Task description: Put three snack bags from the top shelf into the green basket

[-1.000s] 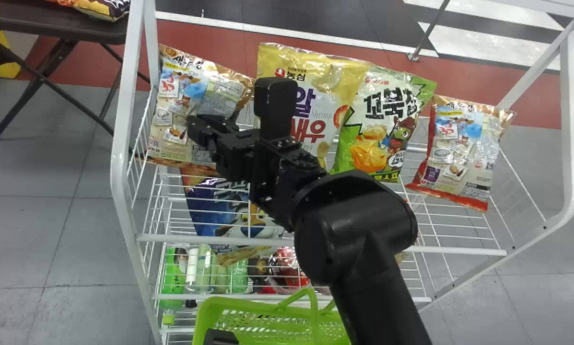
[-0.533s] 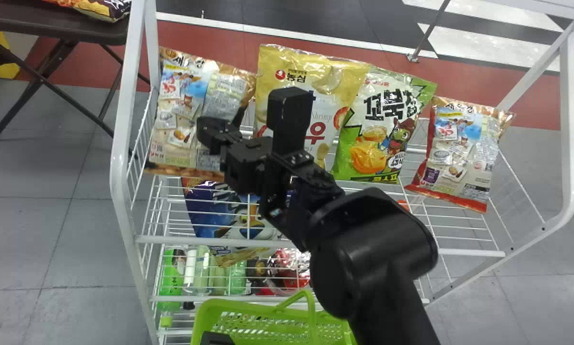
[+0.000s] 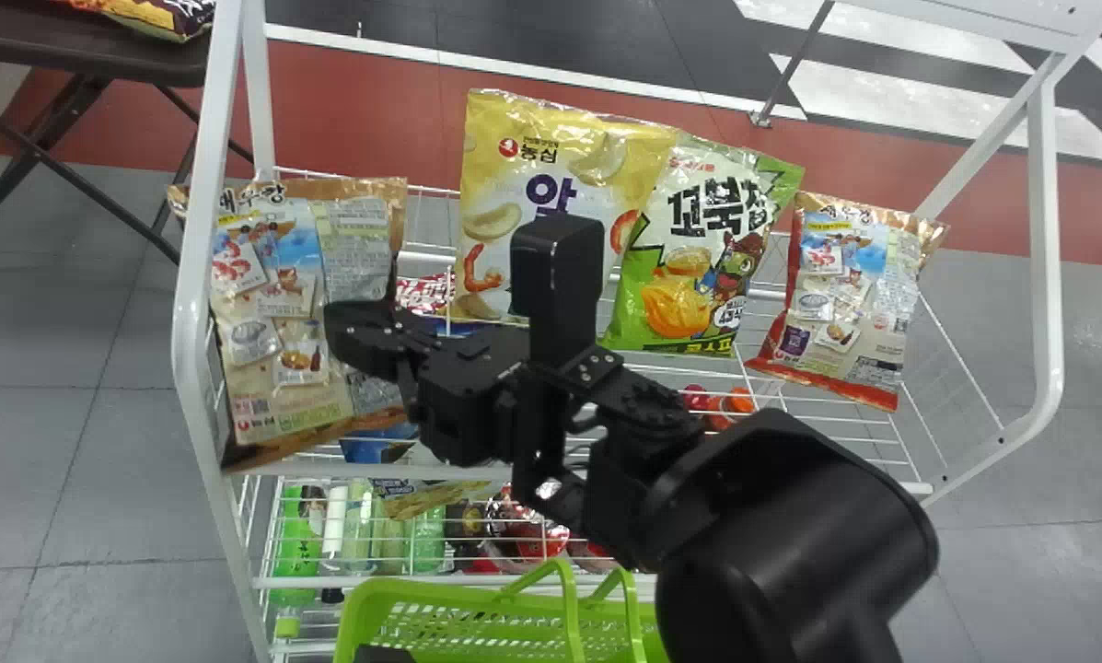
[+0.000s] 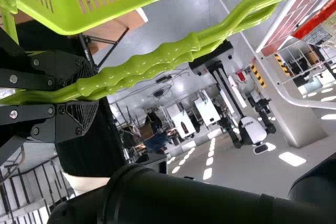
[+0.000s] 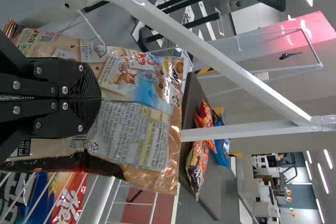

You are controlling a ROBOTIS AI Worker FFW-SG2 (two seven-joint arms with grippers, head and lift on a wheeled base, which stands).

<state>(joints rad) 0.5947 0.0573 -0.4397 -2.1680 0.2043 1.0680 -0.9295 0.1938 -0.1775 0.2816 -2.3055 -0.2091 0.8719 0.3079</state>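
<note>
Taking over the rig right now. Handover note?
Left gripper: shut on the handles of the green basket.
Right gripper: shut on the beige snack bag, at the top shelf's left end.
Also up there: yellow bag, green-and-white bag, red-edged bag.
Done: one bag gripped, not yet basketed. Full basket contents: can't tell.
To do: basket it, then others up to three.

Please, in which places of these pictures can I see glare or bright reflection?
Head view: white shine on the crinkled yellow plastic snack bag; left wrist view: small highlights along the glossy green plastic basket handles, and glowing white ceiling lights; right wrist view: shiny patches on the beige-and-brown plastic snack bag.
</note>
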